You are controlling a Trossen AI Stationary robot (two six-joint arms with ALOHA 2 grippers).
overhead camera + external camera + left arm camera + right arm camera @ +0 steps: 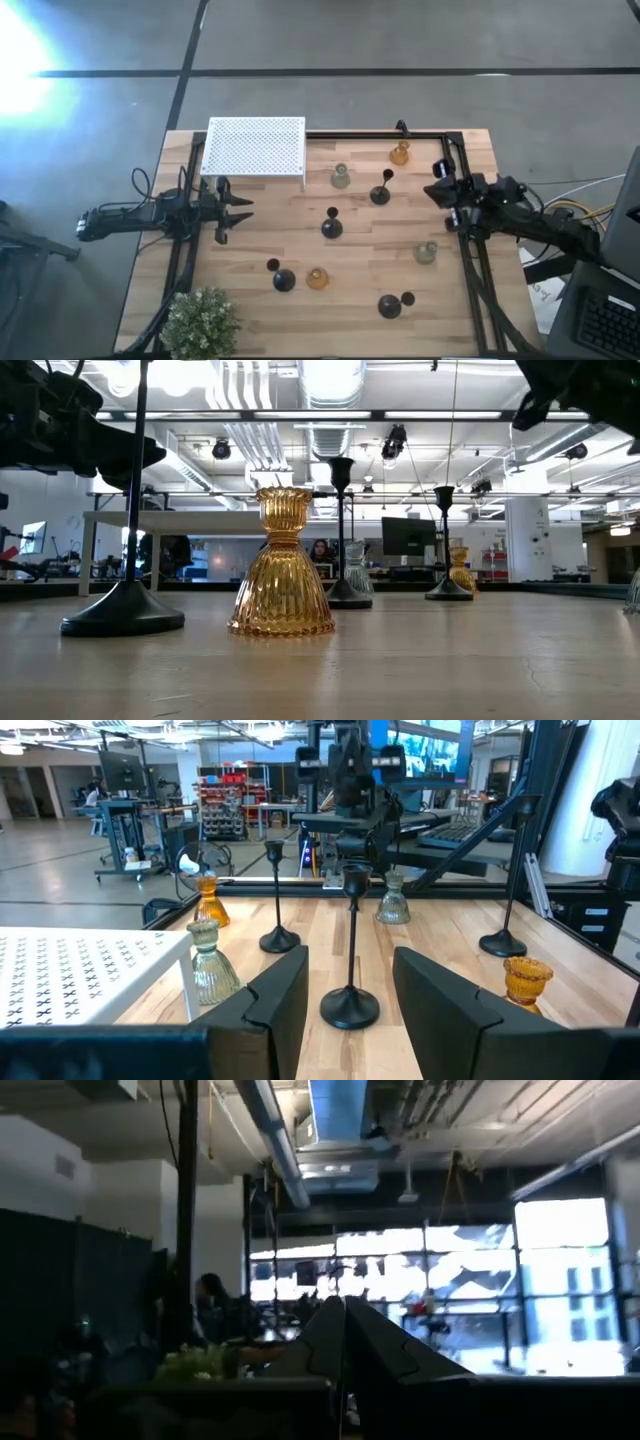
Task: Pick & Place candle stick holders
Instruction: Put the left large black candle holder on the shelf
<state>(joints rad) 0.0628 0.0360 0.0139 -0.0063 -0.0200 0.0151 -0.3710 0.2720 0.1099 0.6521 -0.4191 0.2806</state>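
Note:
Several candle stick holders stand upright on their bases on the wooden table (250, 300). Black ones are at mid-table (331, 226), behind it (380, 193), and near the front (283, 279) (389, 305). Amber ones stand at the far edge (400, 153) and near the front (318, 279). Pale green ones stand near the box (341, 177) and at the right (426, 252). My left gripper (240, 210) is open and empty at the left, in line with the mid-table black holder (349, 1005), which stands ahead of its fingers. My right gripper (437, 188) is shut and empty above the right side, tipped upward.
A white perforated box (255, 147) stands at the far left of the table. A green potted plant (200, 322) is at the near left corner. Black rails (470, 280) run along the table's sides. Bare wood lies between the holders.

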